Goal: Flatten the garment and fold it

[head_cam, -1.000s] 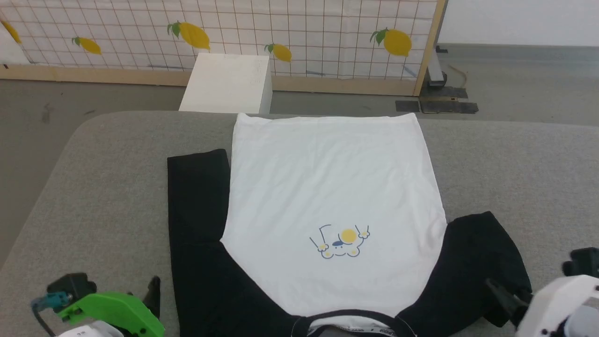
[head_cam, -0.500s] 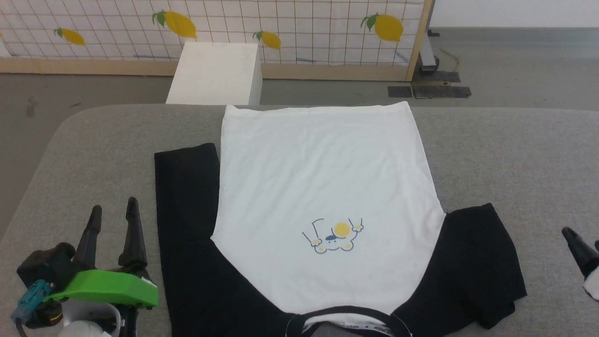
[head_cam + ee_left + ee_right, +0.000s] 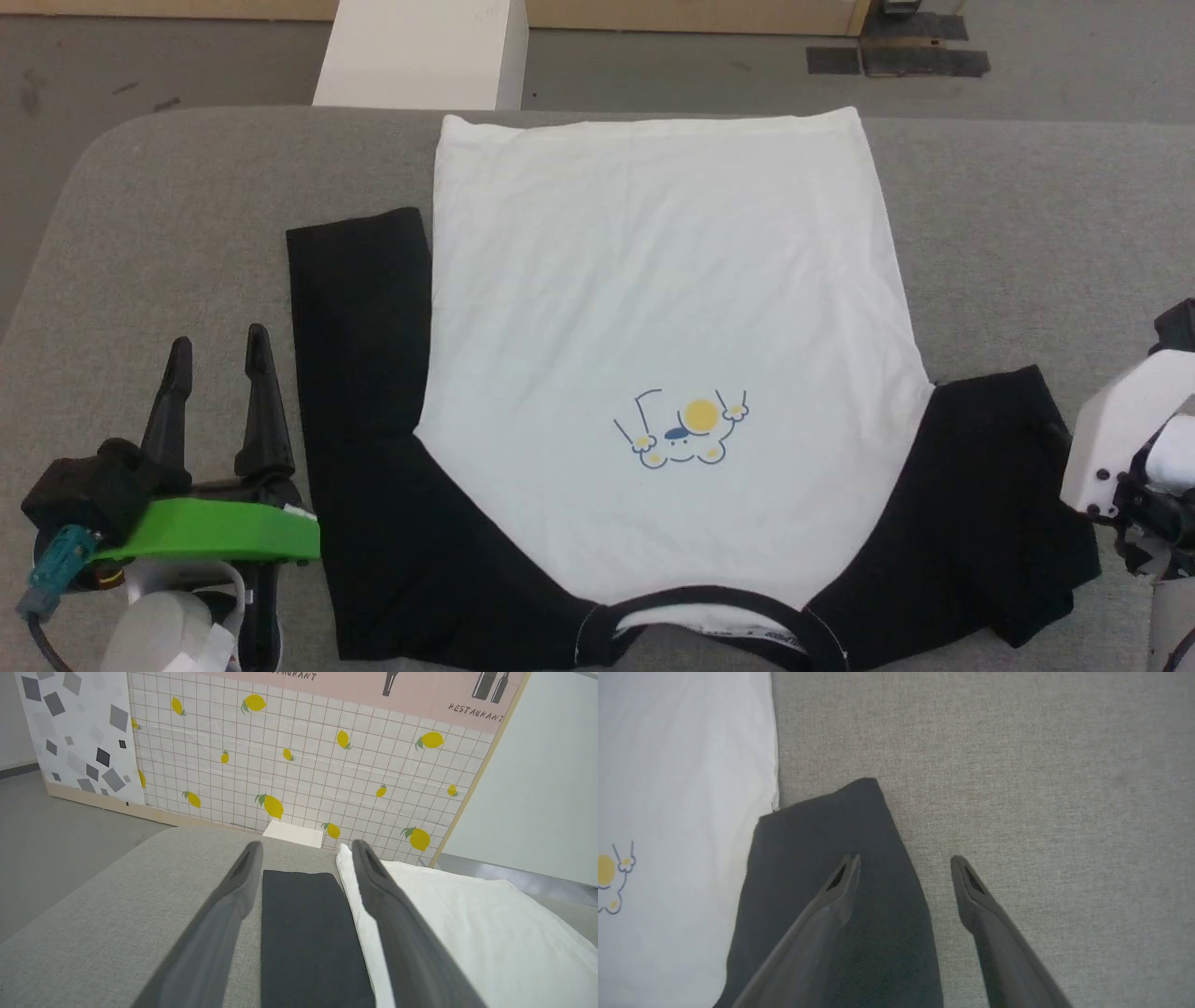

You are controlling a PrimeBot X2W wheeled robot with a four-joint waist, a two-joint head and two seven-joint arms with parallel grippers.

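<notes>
On the grey table (image 3: 168, 205), the garment (image 3: 653, 280) lies flat, collar toward you. Its left sleeve (image 3: 359, 317) runs straight away from you, just right of your left gripper (image 3: 217, 338), which is spread and empty. Your right gripper (image 3: 904, 858), likewise spread and empty, hovers over the right sleeve (image 3: 817, 835) edge.

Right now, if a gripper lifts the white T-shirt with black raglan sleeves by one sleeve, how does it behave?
Probably floppy: the white T-shirt lies thin and flat, faintly wrinkled, so it should drape from a pinch and weigh little. Pushed, it would probably bunch rather than slide on the textured grey fabric surface.
</notes>
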